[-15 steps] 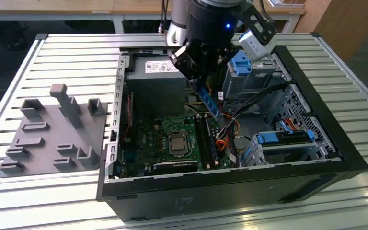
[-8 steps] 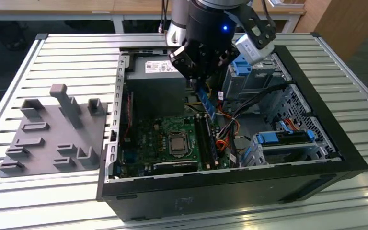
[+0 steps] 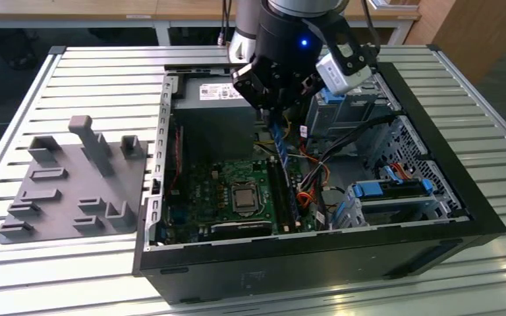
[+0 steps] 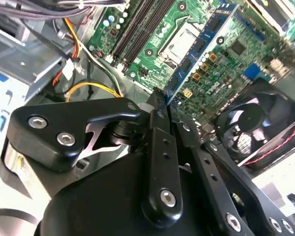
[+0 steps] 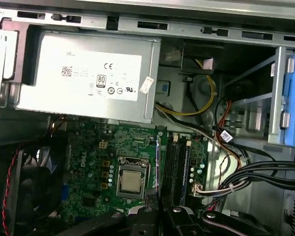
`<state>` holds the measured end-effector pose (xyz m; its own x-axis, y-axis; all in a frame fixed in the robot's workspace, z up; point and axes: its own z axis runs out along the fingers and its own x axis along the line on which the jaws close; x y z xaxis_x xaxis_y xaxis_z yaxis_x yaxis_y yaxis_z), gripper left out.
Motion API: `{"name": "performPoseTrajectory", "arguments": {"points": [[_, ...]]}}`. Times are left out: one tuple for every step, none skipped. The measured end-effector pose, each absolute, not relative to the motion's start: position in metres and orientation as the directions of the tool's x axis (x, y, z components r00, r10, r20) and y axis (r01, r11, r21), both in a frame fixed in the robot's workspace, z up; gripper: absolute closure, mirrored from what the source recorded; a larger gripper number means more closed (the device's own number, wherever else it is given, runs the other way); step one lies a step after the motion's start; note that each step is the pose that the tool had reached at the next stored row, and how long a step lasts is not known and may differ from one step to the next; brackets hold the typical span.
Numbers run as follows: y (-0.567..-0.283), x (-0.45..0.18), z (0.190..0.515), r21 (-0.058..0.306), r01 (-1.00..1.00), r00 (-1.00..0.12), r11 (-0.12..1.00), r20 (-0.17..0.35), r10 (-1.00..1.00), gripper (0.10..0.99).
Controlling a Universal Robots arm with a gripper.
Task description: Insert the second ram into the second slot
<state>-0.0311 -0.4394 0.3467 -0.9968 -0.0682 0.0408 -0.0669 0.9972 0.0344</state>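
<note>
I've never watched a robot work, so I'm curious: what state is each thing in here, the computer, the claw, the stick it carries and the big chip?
Computer case: lying on its side, open, no side panel on it.
Gripper: shut on the memory stick.
Memory stick: held over the green board, not yet seated in a slot.
Processor: bare, no cooler over it.

Matte black linked-finger gripper (image 4: 162,104) on a dark, round wrist housing (image 3: 292,29)

The gripper's rounded black link arms (image 4: 64,130) are pinned with silver socket-head screws (image 4: 65,139). A small blue light (image 3: 303,43) glows on the wrist housing. A pale grey box-shaped camera (image 3: 345,69) sits on the exterior view's right of the housing, a silver-white arm section (image 3: 240,39) on its left, with thin black cables (image 3: 226,20) alongside.
</note>
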Motion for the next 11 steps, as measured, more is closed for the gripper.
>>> {"name": "performPoseTrajectory", "arguments": {"points": [[-0.439, -0.031, 0.346, 0.034, -0.05, -0.998, 0.998, 0.041, -0.051, 0.945], [-0.439, -0.031, 0.345, 0.034, -0.036, -0.998, 0.999, 0.041, -0.037, 0.945], [-0.439, -0.031, 0.343, 0.034, -0.031, -0.999, 0.999, 0.041, -0.032, 0.945], [-0.439, -0.031, 0.341, 0.034, -0.029, -0.999, 0.999, 0.041, -0.031, 0.945], [-0.439, -0.03, 0.34, 0.034, -0.028, -0.999, 0.999, 0.041, -0.03, 0.945], [-0.439, -0.029, 0.338, 0.034, -0.026, -0.999, 0.999, 0.041, -0.027, 0.945], [-0.439, -0.029, 0.336, 0.034, -0.022, -0.999, 0.999, 0.041, -0.024, 0.945], [-0.439, -0.027, 0.334, 0.034, -0.019, -0.999, 0.999, 0.041, -0.02, 0.945], [-0.439, -0.026, 0.332, 0.034, -0.014, -0.999, 0.999, 0.041, -0.016, 0.945], [-0.439, -0.026, 0.33, 0.034, -0.009, -0.999, 0.999, 0.041, -0.01, 0.945], [-0.439, -0.025, 0.329, 0.034, -0.003, -0.999, 0.999, 0.041, -0.004, 0.945]]}}
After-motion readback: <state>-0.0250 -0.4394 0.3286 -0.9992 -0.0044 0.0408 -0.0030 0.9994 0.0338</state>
